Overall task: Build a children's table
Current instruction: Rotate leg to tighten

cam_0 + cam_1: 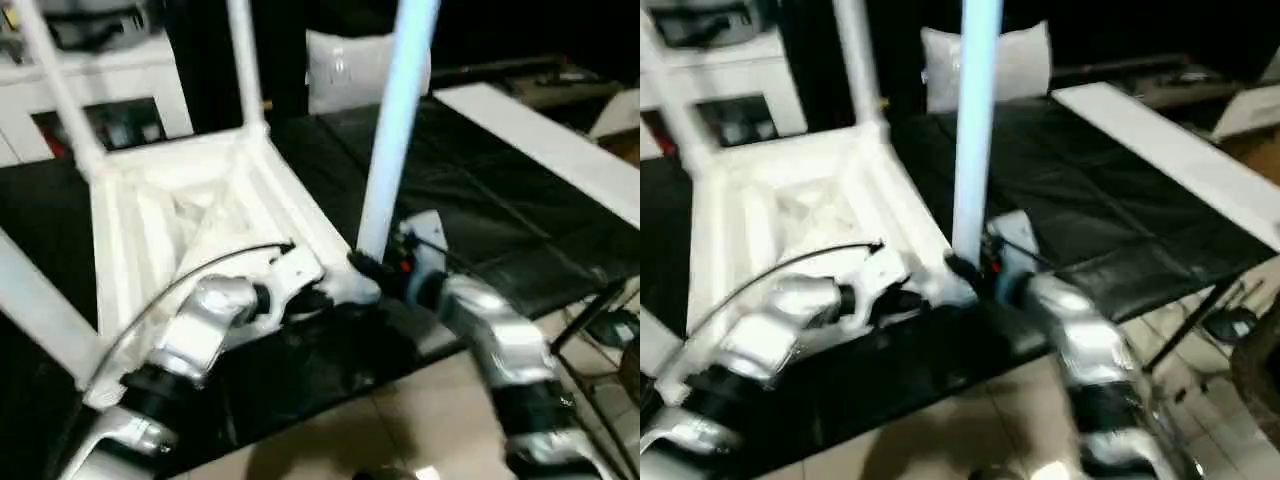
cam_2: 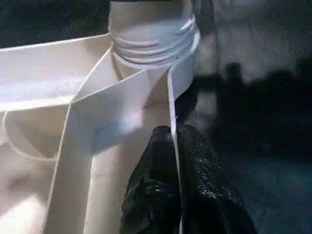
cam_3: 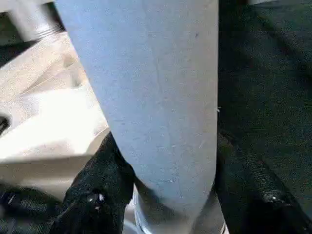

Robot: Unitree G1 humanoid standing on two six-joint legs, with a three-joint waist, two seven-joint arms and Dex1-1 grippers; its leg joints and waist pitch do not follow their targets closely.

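The black work table [image 1: 480,200] carries the children's table [image 1: 190,215], which lies upside down near the front edge with its ribbed underside up and several legs standing from its corner sockets. The largest risk sits with that whole top: it lies close to the front edge, so any sideways pull on a leg could drag it toward the drop to the floor. Next is the near leg [image 1: 395,130], upright at the corner nearest the robot, its threaded foot in the corner socket [image 2: 153,39]; if it is turned off-axis the threads may cross and jam, or the leg may lean and pop out. The right gripper [image 3: 165,195] has its black fingers spread around the leg's base, one on each side, touching it; too loose a hold would just slide round the smooth plastic. The left gripper [image 2: 170,185] is clamped on a thin rim wall beside that socket, and could slip off such a narrow edge.
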